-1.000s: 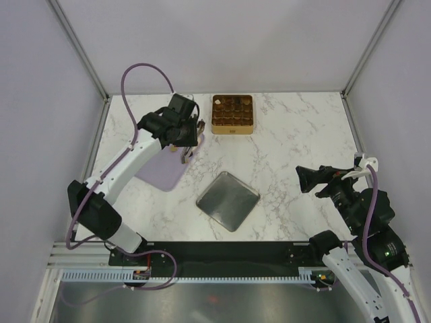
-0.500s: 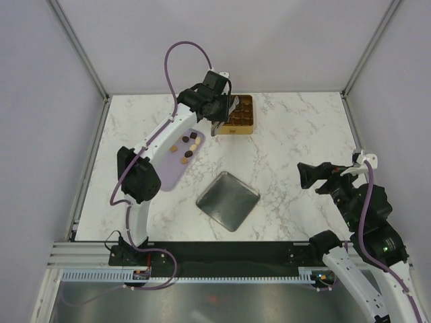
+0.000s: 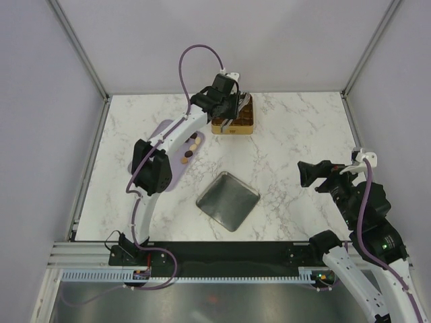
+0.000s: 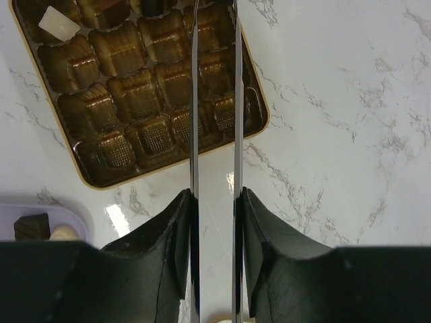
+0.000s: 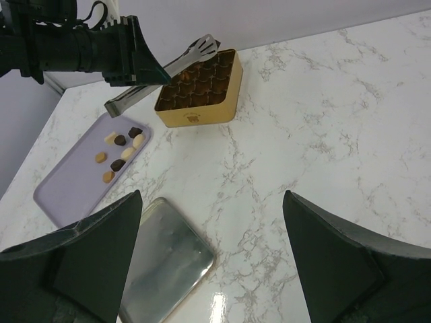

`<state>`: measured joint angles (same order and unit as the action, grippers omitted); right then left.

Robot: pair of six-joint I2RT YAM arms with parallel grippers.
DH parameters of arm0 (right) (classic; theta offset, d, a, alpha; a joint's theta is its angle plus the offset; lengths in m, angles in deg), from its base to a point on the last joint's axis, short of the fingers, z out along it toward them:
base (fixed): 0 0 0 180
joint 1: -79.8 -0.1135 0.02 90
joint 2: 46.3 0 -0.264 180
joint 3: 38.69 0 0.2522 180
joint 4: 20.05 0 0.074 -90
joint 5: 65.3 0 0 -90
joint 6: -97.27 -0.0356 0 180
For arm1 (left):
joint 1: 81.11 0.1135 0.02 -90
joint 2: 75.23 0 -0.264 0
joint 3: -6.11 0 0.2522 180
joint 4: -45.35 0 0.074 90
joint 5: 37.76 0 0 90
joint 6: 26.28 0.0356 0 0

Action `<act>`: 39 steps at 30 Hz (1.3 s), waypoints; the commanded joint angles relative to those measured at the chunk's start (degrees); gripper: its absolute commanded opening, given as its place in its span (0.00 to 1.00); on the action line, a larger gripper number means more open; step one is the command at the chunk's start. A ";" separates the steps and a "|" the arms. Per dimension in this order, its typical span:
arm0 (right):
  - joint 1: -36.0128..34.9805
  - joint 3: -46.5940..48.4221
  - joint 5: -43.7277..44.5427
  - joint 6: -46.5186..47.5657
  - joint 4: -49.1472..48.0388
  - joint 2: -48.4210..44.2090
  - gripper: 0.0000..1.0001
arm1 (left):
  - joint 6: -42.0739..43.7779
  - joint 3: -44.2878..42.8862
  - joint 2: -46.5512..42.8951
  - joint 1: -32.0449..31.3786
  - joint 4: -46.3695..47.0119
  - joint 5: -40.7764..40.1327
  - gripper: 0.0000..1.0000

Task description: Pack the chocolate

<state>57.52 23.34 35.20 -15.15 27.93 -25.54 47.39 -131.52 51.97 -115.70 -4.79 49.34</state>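
Slim steel tongs (image 5: 168,67) were clamped between the left gripper's (image 4: 215,195) partly closed fingers above the square gold tin (image 5: 195,118) at the marble tabletop's (image 3: 296,128) far edge. Small brown and cream chocolate pieces (image 5: 120,140) were scattered on the flat lilac board (image 5: 67,190) toward the far-left corner. The right gripper (image 5: 212,196) was spread wide, empty.

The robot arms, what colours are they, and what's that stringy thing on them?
Both arms have white tube-shaped links with chunky black joints. The left arm and the right arm each carry a looping purple cable. The left gripper and the right gripper are black, each with two wedge-shaped fingers.
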 commanded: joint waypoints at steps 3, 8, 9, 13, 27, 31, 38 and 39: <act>-0.22 2.27 1.54 0.79 -1.79 0.60 0.94 | 4.56 -4.36 4.28 -0.22 7.11 -3.16 0.39; -0.22 2.00 1.89 0.97 -1.87 0.95 0.94 | 7.10 -4.71 6.74 -0.22 10.09 -5.98 0.39; -0.22 2.09 1.89 1.06 -1.79 1.04 0.94 | 7.46 -4.80 6.92 -0.22 10.54 -6.07 0.39; -0.22 1.83 2.07 0.97 -1.79 1.40 0.94 | 8.95 -4.62 7.98 -0.22 12.12 -4.84 0.39; -0.13 1.30 2.42 1.06 -2.66 2.10 0.94 | 10.10 -3.48 7.98 -0.22 13.18 -5.19 0.48; -0.22 1.21 2.42 1.06 -2.58 1.92 0.94 | 10.62 -3.13 7.01 -0.30 13.09 -5.45 0.50; -0.22 2.61 1.72 1.06 -2.58 2.27 0.94 | 10.98 -1.11 -0.18 -1.18 12.13 -5.98 0.50; -0.30 2.88 1.71 1.23 -2.49 2.27 0.94 | 10.89 0.20 -3.24 -1.53 11.78 -6.33 0.50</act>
<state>57.52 23.76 36.60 -14.95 27.56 -23.73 55.95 -131.89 58.41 -116.02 4.89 44.71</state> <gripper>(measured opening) 0.938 0.498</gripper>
